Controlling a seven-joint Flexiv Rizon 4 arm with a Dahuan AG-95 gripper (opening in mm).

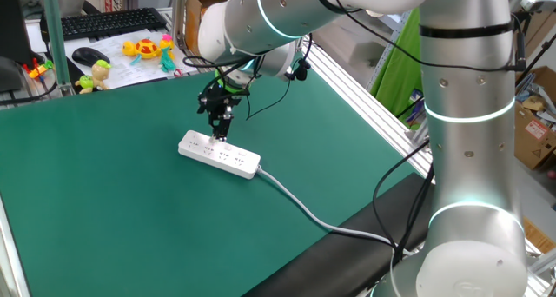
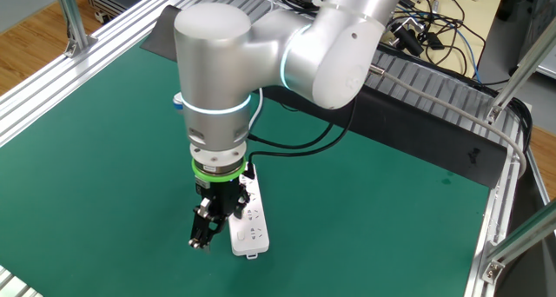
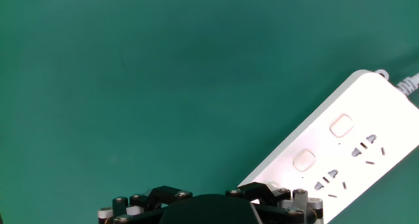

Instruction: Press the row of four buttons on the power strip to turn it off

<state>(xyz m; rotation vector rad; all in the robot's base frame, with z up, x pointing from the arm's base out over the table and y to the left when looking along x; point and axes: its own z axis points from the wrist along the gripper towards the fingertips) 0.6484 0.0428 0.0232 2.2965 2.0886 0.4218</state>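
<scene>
The white power strip (image 1: 219, 153) lies flat on the green mat, also seen in the other fixed view (image 2: 250, 219) and at the right of the hand view (image 3: 366, 178). Two square white buttons of the row (image 3: 341, 126) (image 3: 304, 160) show in the hand view; the others lie out of frame. My gripper (image 1: 223, 134) points down just above the strip's long edge, near its middle. In the other fixed view the gripper (image 2: 201, 238) stands just left of the strip. Its black linkages (image 3: 262, 190) are spread wide apart with nothing between them. The fingertips are in frame there.
The strip's thick white cable (image 1: 304, 210) runs toward the mat's front right edge. A black keyboard (image 1: 104, 23), a mouse (image 1: 89, 56) and small toys (image 1: 148, 49) lie beyond the mat's far edge. An aluminium rail (image 1: 365, 97) borders the right side.
</scene>
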